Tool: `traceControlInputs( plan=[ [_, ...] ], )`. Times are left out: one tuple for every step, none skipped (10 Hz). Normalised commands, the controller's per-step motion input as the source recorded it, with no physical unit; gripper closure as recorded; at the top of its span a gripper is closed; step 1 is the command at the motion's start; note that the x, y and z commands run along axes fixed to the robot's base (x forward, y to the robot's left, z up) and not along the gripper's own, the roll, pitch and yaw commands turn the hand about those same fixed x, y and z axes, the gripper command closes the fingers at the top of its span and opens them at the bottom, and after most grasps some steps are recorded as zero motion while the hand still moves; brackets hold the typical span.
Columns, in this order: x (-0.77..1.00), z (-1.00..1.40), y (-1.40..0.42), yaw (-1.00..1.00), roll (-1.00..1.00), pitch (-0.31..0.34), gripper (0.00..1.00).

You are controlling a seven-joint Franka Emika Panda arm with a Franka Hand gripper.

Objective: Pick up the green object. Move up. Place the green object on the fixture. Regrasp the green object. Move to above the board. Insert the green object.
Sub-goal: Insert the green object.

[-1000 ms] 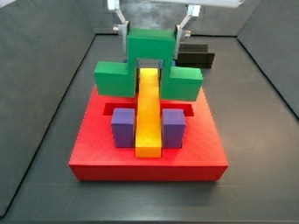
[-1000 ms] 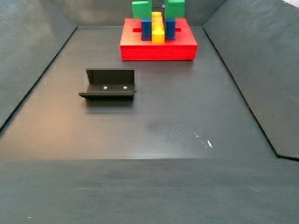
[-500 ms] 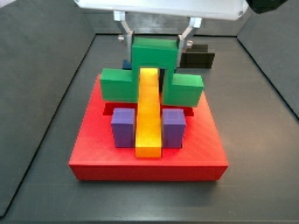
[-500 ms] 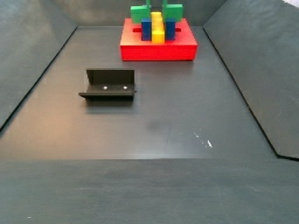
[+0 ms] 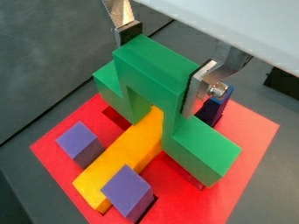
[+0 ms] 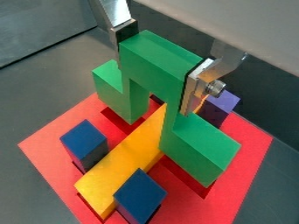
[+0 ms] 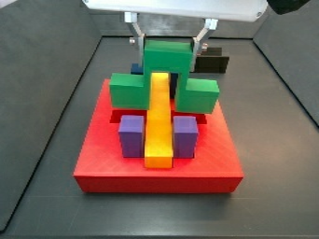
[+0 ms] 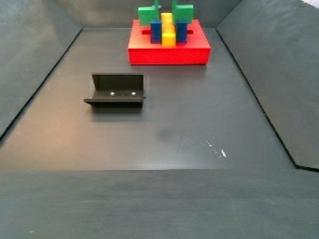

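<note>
Lowered since a second ago, your tool [image 7: 166,44] now has the green piece [image 7: 165,77] down over the board [image 7: 159,152], straddling the yellow bar [image 7: 159,117]; its silver fingers [image 5: 205,83] clamp the raised middle cube in both wrist views; purple blocks [image 7: 131,133] flank the bar; the fixture [image 8: 116,91] sits well apart.

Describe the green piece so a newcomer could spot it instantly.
Find the red board at the far end of the floor. Straddling its yellow bar is the green object, clamped by the gripper. It is the only green, bridge-shaped piece; its neighbours are plain purple blocks.
</note>
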Motion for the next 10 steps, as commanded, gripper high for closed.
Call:
traceControlInputs(
  plan=[
    [-0.22, -0.02, 0.0, 0.02, 0.0, 0.0, 1.0],
    [-0.21, -0.03, 0.0, 0.08, 0.0, 0.0, 1.0],
    [-0.22, -0.12, 0.0, 0.08, 0.03, 0.0, 1.0],
    [-0.09, -0.16, 0.0, 0.12, 0.06, 0.0, 1.0],
    [0.0, -0.17, 0.0, 0.19, 0.06, 0.0, 1.0],
    [0.2, -0.17, 0.0, 0.17, 0.09, 0.0, 1.0],
    [0.25, -0.15, 0.0, 0.08, 0.11, 0.0, 1.0],
    [0.18, -0.14, 0.0, 0.0, 0.1, 0.0, 1.0],
    [0.07, -0.14, -0.03, 0.0, 0.1, 0.0, 1.0],
    [0.0, -0.05, -0.07, -0.19, 0.04, 0.0, 1.0]
  ],
)
